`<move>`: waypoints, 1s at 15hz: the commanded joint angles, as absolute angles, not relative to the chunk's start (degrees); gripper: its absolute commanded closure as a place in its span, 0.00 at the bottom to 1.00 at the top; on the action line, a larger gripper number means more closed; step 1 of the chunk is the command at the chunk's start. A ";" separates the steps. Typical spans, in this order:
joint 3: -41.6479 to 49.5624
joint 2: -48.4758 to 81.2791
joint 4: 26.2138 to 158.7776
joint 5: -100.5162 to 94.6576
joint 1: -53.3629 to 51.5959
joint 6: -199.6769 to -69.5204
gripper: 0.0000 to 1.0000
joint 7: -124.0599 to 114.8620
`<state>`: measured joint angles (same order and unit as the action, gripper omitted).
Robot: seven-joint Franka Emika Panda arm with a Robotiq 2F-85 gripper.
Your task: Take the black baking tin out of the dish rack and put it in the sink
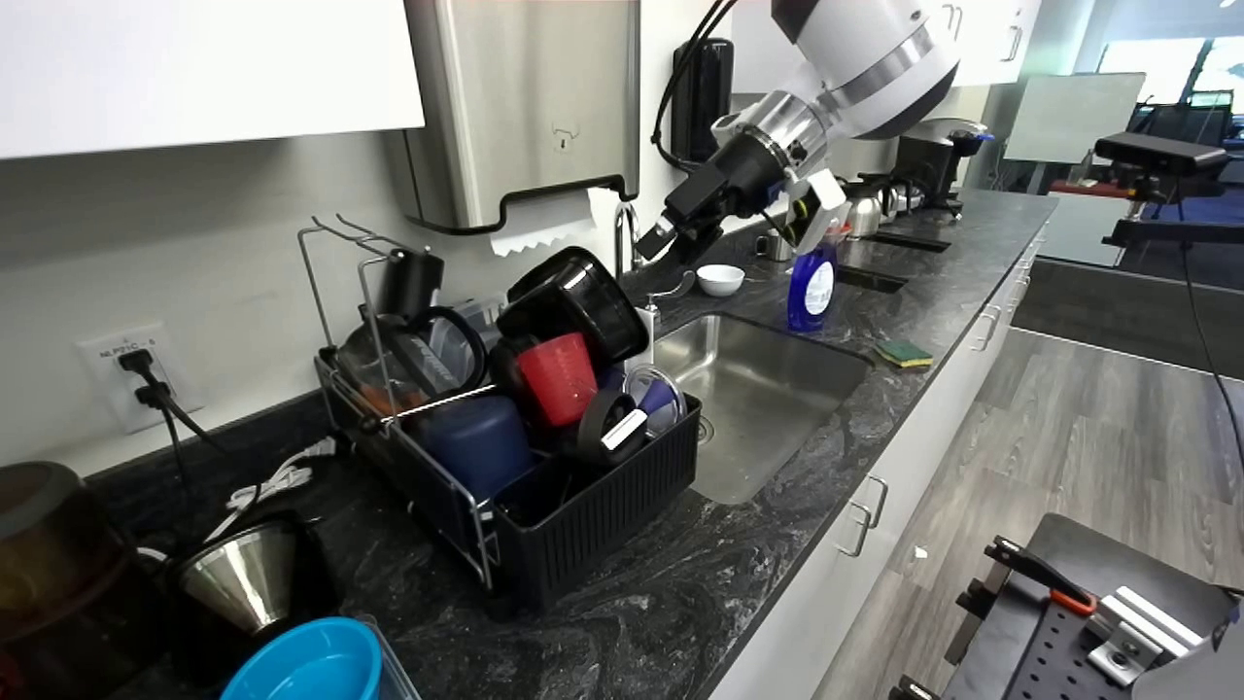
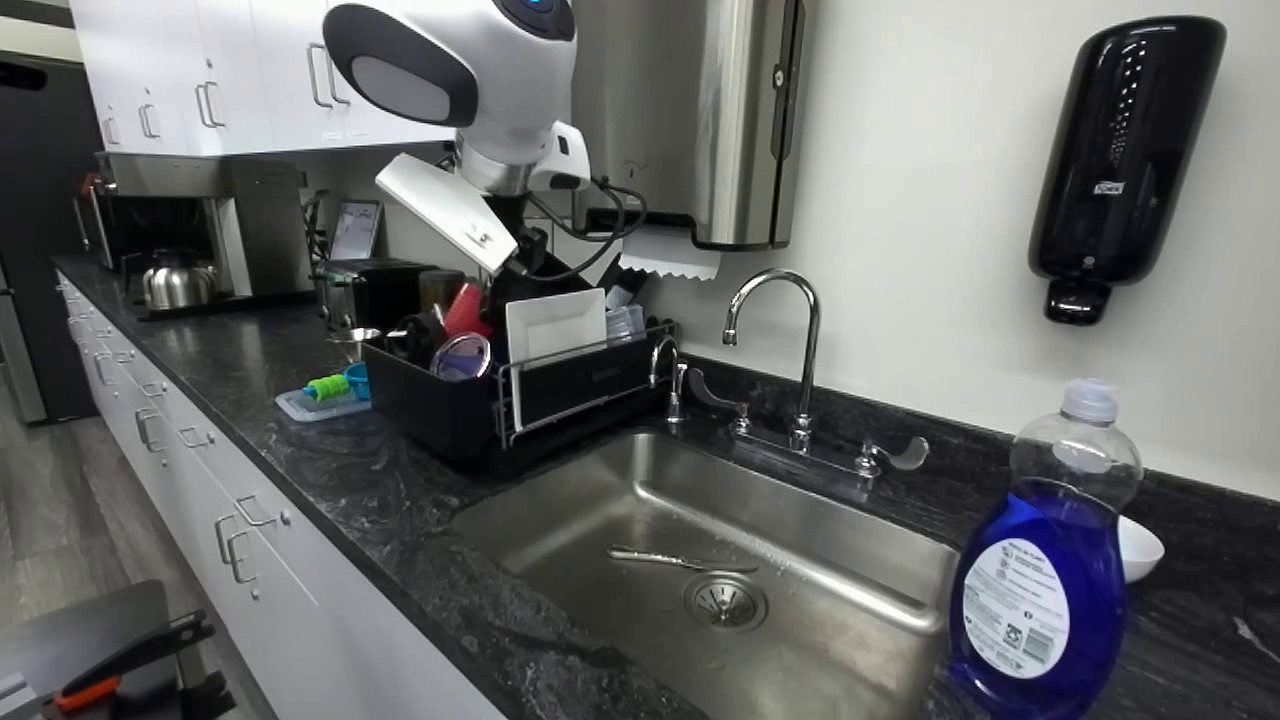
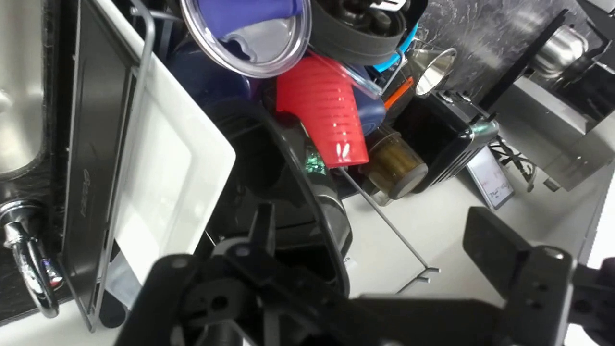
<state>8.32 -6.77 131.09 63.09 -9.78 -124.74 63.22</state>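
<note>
Baking tin (image 1: 585, 309), below hand (image 3: 372, 223), seemingly apart

Tin (image 3: 271, 173) in rack (image 1: 603, 520), perhaps against plate (image 3: 168, 166)

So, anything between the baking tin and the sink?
Yes: the white plate stands on edge in the dish rack between the baking tin and the sink, then the rack's own side. Lifting the tin above both first would probably clear them.
</note>
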 commanded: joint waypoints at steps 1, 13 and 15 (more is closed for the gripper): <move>5.64 -2.59 127.82 65.85 -6.22 -120.83 0.00 71.00; 1.06 9.93 116.95 65.35 -3.17 -119.02 0.25 80.61; 0.66 10.86 116.19 65.22 -2.81 -118.90 0.34 80.94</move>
